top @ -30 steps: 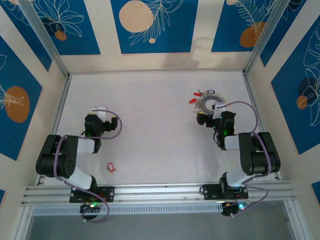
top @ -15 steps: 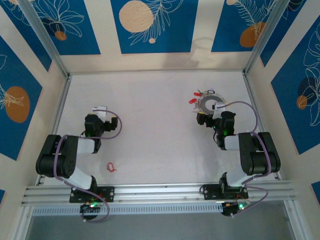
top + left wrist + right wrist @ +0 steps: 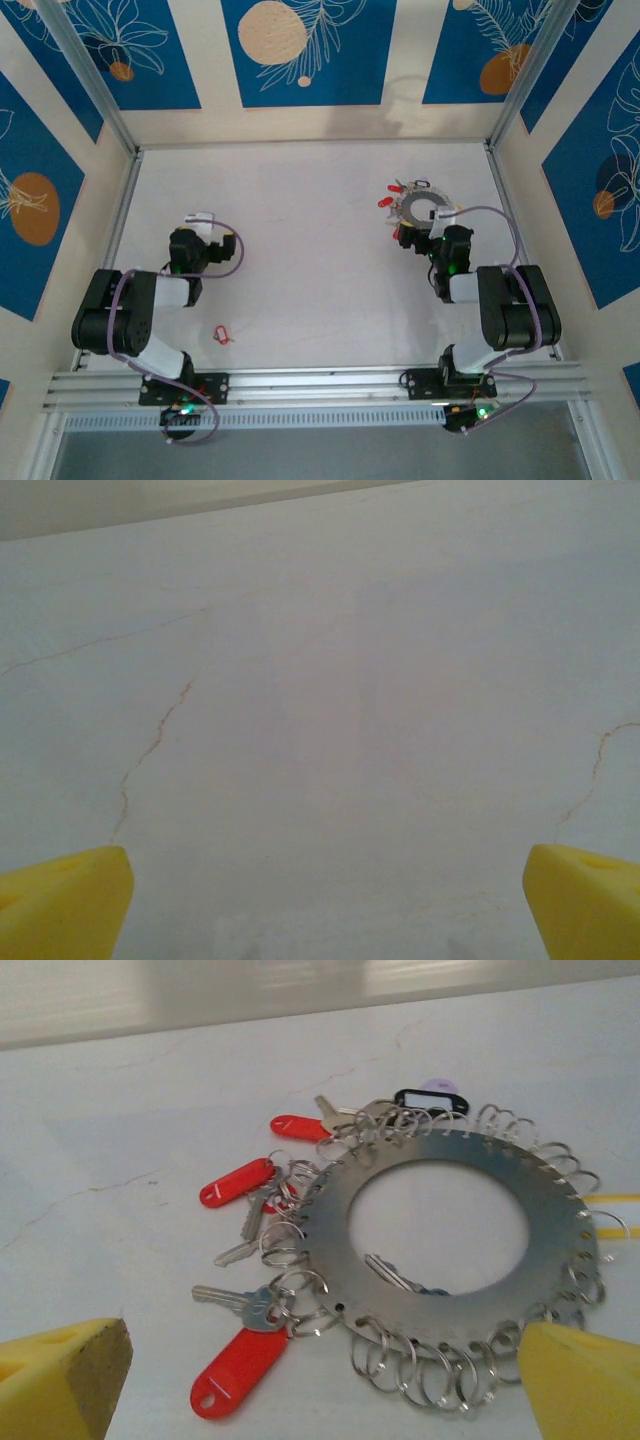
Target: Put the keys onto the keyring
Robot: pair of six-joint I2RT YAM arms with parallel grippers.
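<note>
approach step. r gripper [image 3: 320, 1390] wide open, empty, just short of keyring [image 3: 330, 1230] at table [image 3: 300, 220] far-right. l gripper [image 3: 320, 900] wide open, empty too. loose red key [image 3: 222, 334] near l base prob needs a fine pinch next.

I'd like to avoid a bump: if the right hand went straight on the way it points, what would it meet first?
Most likely the keyring, lying flat just ahead of the open right hand; its near fringe of small rings and the nearest red-tagged key come first. Depth is unclear.
</note>
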